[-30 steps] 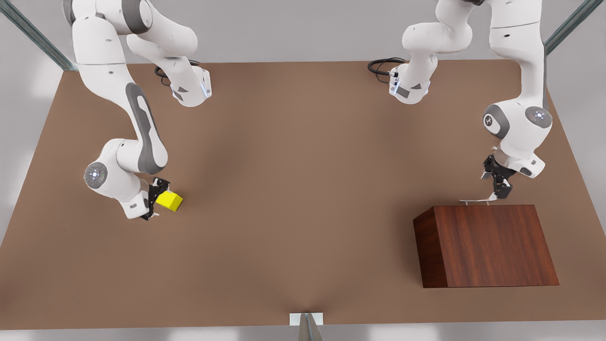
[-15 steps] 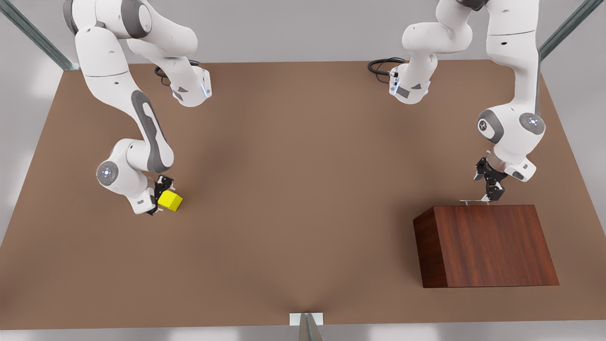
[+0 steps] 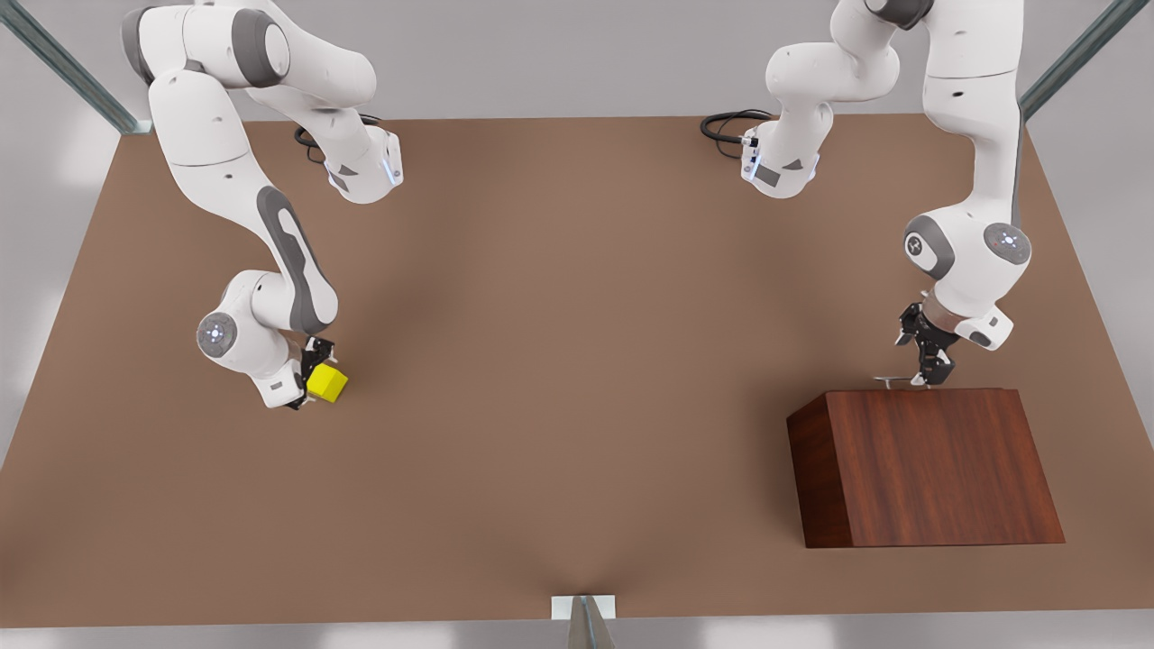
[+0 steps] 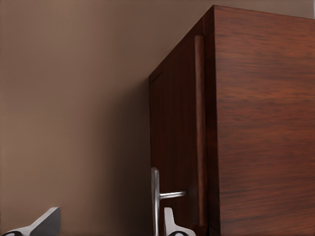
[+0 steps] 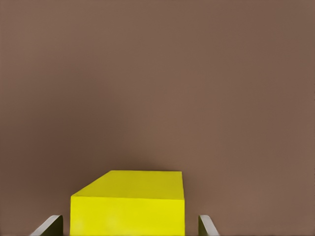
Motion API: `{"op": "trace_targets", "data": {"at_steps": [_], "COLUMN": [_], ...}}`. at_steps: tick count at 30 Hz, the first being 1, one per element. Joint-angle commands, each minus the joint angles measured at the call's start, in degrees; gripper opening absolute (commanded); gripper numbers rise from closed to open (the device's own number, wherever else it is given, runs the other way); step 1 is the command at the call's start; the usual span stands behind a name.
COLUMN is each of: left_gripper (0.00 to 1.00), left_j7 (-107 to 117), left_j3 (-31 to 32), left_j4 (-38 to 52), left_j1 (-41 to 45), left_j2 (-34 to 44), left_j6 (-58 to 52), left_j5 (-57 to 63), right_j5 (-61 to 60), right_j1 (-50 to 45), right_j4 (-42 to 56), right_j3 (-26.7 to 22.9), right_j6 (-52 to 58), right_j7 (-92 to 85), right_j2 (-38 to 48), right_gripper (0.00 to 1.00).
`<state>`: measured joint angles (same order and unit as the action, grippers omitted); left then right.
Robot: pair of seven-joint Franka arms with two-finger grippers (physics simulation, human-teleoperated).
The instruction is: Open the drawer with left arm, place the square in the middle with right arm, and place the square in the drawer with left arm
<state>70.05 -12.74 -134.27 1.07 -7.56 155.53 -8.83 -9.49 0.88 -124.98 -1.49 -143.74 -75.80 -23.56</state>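
Two claws are at work at once. On the front view's right, the left claw (image 3: 926, 361) sits at the far face of the wooden cabinet (image 3: 929, 464), its fingers (image 4: 47, 223) spread around the drawer's silver bar handle (image 4: 155, 199) but not yet pinched on it. The drawer (image 4: 174, 147) looks fully shut. On the front view's left, the right claw (image 3: 311, 371) straddles the yellow cube (image 3: 327, 384), which rests on the brown worktop (image 3: 577, 361); the wrist view shows a gap between each fingertip (image 5: 49, 226) and the cube (so open, not gripping).

For a clean pull, the left claw should probably close squarely on the bar, then draw straight away from the cabinet, not sideways. The right claw likely needs to centre on the cube before squeezing.

Compared with a second ago, both arms have drawn in: the left claw has crept closer to the handle, and the right wrist has swung nearer the cube, which has not shifted.
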Motion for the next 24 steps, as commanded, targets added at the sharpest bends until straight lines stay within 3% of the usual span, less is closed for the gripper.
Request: {"op": "trace_targets", "data": {"at_steps": [1,2,6,8,9,10,12,13,24], "left_gripper": [1.00,1.00,1.00,1.00,1.00,1.00,1.00,1.00,1.00], "left_j7": [0.00,0.00,0.00,0.00,0.09,0.09,0.09,0.00,0.00], "left_j3": [0.00,0.00,0.00,-0.09,-0.09,-0.09,0.00,-0.09,-1.32], "left_j4": [0.06,-0.03,-0.20,-1.26,-1.78,-2.31,-3.46,-3.81,-8.91], "left_j1": [-0.01,-0.01,-0.01,-0.01,0.08,0.08,0.16,0.16,0.16], "left_j2": [0.01,0.01,1.06,2.03,2.38,2.91,3.26,3.52,8.27], "left_j6": [-0.14,-0.32,-2.87,-3.39,-3.39,-3.39,-3.31,-3.39,-3.92], "left_j5": [-0.48,-0.48,-0.83,-0.84,-0.92,-1.10,-1.10,-1.19,-1.19], "right_j5": [0.00,0.00,0.00,0.00,0.00,0.00,0.00,0.00,0.00], "right_j1": [0.00,0.00,0.00,0.18,0.18,0.18,0.18,0.18,0.26], "right_j4": [0.00,0.00,0.00,0.00,0.00,0.00,0.00,0.00,0.09], "right_j3": [0.00,0.00,0.00,0.00,0.00,0.00,0.00,0.00,0.00], "right_j6": [-0.04,0.04,0.04,0.04,0.13,0.13,0.13,0.13,0.39], "right_j7": [0.04,0.04,0.04,-0.05,-0.05,-0.05,0.04,0.04,0.04], "right_j2": [0.00,0.09,0.27,0.27,0.27,0.27,0.27,0.27,0.44], "right_gripper": [0.95,0.87,0.87,0.82,0.78,0.68,0.67,0.62,0.62]}}
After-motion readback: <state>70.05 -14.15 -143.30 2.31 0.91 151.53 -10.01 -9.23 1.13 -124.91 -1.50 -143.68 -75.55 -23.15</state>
